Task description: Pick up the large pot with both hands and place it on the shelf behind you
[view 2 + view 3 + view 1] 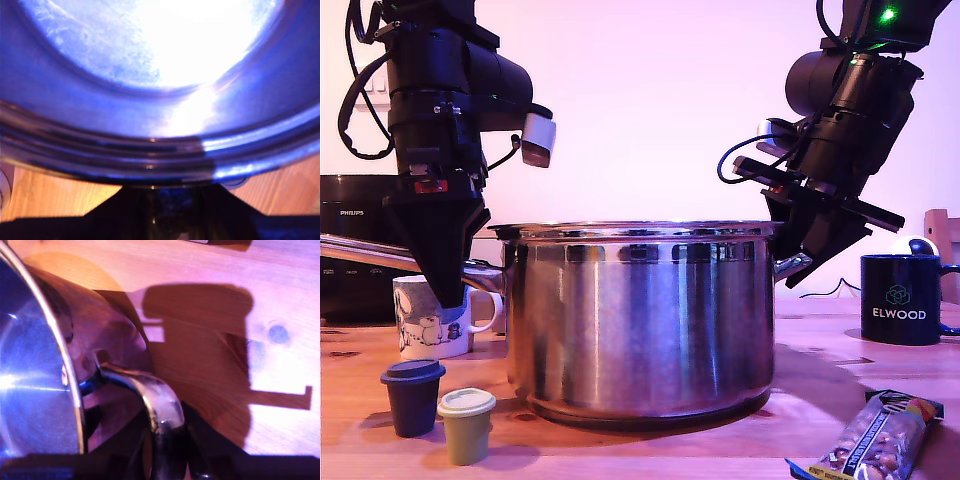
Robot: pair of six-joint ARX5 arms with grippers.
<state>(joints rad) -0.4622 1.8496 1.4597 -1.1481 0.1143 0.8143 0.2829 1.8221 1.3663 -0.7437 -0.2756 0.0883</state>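
Large pot [640, 320] upright mid-bench [820, 390], long handle [380, 252] running to exterior view's left; my second claw [807, 262] pinching loop handle [160, 410] on exterior view's right, my first claw [448, 290] at opposite rim, grip state can't tell.

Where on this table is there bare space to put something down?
Bare wood lies between the pot and the Elwood mug, behind the snack bar. On the exterior view's left it is crowded: white mug, dark cup and green cup cluster beside the pot.
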